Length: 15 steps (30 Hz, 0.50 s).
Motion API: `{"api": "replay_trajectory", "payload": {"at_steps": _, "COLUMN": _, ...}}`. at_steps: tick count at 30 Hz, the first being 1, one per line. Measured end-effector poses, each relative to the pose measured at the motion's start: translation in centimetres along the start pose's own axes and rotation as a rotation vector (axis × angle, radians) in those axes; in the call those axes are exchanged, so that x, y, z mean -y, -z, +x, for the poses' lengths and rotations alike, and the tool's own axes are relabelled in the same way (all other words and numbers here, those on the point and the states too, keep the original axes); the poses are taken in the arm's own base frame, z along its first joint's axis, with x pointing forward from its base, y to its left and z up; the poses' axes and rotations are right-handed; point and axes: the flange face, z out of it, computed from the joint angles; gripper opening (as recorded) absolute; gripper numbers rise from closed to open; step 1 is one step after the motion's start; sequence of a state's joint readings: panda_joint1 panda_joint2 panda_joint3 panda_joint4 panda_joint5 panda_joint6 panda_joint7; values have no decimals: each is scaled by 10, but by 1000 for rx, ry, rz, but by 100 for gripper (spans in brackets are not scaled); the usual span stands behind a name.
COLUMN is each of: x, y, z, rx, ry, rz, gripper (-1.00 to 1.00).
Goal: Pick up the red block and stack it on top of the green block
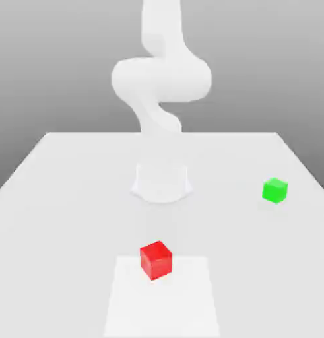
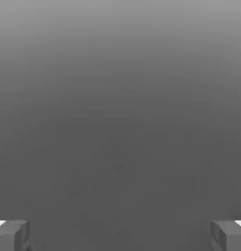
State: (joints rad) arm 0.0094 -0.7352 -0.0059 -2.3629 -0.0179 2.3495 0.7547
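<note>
The red block [image 1: 156, 259] sits on the white desk [image 1: 59, 198], near the front edge in the exterior view. It rests on the far edge of a paler square patch [image 1: 162, 300] of the desk. The green block [image 1: 275, 190] sits farther back and off toward the exterior view's right — well apart from the red one. Nothing touches either block.

The white arm [image 1: 161, 79] rises from its round base [image 1: 162, 181] in the middle of the desk, behind the red block, and bends high up above.

In the hand view, the end effector [image 2: 120, 235] has its two gray fingers [image 2: 14, 235] far apart — one at each side, with a wide gap and nothing between them. Past them is just plain gray.
</note>
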Motion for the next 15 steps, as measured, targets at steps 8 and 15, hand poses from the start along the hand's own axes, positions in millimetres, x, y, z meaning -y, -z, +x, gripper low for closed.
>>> {"api": "replay_trajectory", "payload": {"at_steps": 8, "x": -67, "y": -181, "z": -68, "rx": 232, "ry": 215, "rz": -187, "gripper": 0}}
{"api": "replay_trajectory", "payload": {"at_steps": 15, "x": -171, "y": -288, "z": -173, "rx": 503, "ry": 400, "rz": -302, "gripper": 0}}
